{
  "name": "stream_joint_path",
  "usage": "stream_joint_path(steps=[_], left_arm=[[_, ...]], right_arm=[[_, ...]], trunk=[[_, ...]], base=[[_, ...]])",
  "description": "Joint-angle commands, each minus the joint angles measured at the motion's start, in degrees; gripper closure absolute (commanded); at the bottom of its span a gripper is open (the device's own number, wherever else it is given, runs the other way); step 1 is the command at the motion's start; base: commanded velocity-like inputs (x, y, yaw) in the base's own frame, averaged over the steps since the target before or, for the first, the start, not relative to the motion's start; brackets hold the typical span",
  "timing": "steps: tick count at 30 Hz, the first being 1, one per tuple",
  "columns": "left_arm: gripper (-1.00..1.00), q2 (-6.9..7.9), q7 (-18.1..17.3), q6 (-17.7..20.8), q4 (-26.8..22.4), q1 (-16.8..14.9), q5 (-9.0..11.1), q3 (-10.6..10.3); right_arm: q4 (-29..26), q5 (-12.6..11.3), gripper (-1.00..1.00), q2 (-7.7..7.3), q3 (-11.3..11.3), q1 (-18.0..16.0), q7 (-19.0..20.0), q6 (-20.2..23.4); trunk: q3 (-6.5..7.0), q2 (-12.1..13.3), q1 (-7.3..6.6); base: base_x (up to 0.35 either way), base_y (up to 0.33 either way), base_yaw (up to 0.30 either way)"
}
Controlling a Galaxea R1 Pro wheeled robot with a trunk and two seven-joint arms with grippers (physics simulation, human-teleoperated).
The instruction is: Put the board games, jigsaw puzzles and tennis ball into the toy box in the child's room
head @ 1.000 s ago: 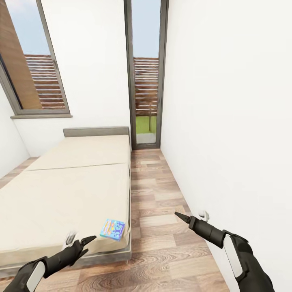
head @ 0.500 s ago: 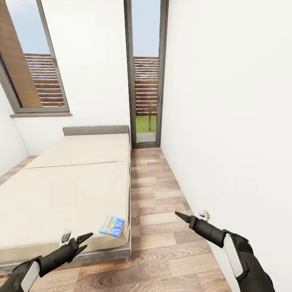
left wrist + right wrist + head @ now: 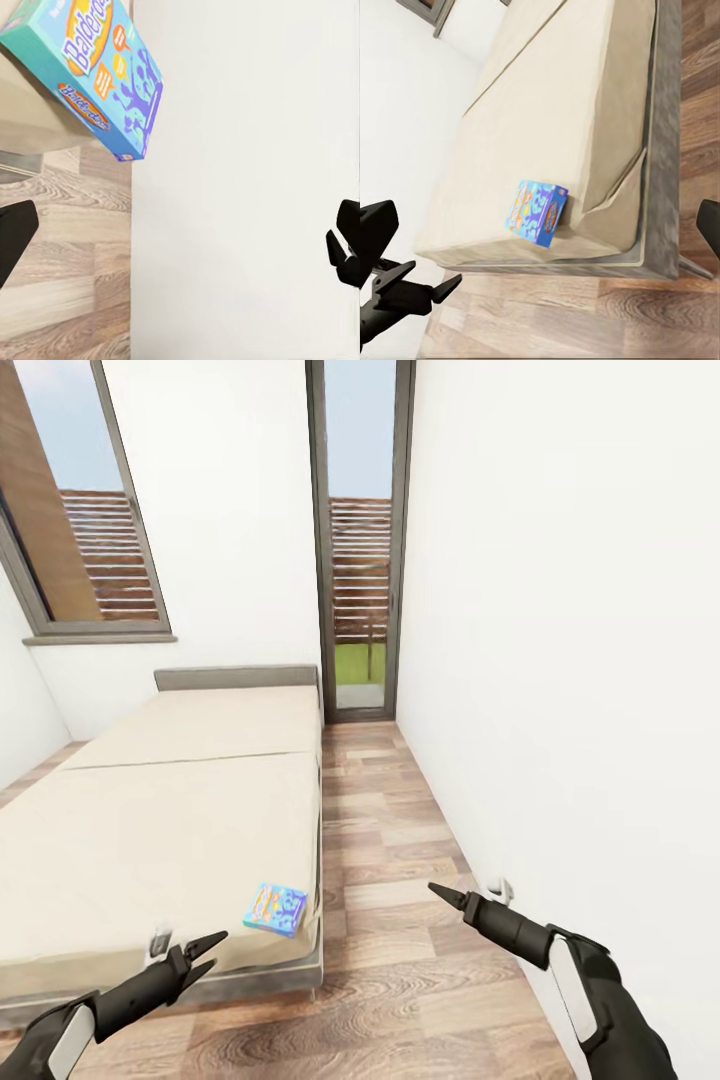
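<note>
Nearest to me, both arms are raised low in front of my trunk. My left gripper hangs over the foot corner of the bed, fingers parted and holding nothing. My right gripper is out over the wood floor beside the white wall; its fingers come to one dark point in the head view, yet the right wrist view shows the tips at opposite edges of the frame, so I log it as spread and empty.

Just beyond the left gripper, the blue board game lies flat on the beige cover at the near corner of the bed, close to the edge on the floor side. The left wrist view catches it as well, yellow lettering up, one corner jutting past the mattress edge. Not touching either gripper.

Farther on: bare cover up to the grey headboard, then two tall windows.

Step in hand, as I judge it: approach to the blue game, grasp not yet begun. Next move calls for carrying the left gripper forward and over the box, lowering with fingers straddling an edge, then closing. The overhanging corner looks like the easiest purchase. Risk: nudging the box off the bed.
</note>
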Motion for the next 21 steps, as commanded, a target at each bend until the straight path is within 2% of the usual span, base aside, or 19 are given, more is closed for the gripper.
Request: stream_joint_path(steps=[1, 6, 12, 21], left_arm=[[-1.00, 0.02, -0.5, 0.4, 0.0, 0.0, 0.2, 0.1], [-1.00, 0.12, -1.9, 0.5, 0.0, 0.0, 0.2, 0.1], [-1.00, 0.42, -2.7, 0.6, 0.0, 0.0, 0.2, 0.1], [-1.00, 1.20, -3.0, 0.6, 0.0, 0.0, 0.2, 0.1]], right_arm=[[0.0, -0.2, -1.00, -0.01, 0.0, 0.0, 0.1, 0.4], [-0.1, -0.2, -1.00, -0.03, 0.5, -0.1, 0.3, 0.4], [-0.7, -0.1, -1.00, -0.04, 2.2, 0.0, 0.4, 0.4], [-4.5, -0.2, -1.00, -0.05, 3.8, 0.6, 0.4, 0.4]], trunk=[[-0.24, -0.4, 0.22], [-1.14, -2.4, 1.32], [-2.21, -4.9, 2.63], [-3.83, -8.5, 4.61]], base=[[0.000, 0.000, 0.000], [0.000, 0.000, 0.000], [0.000, 0.000, 0.000], [0.000, 0.000, 0.000]])
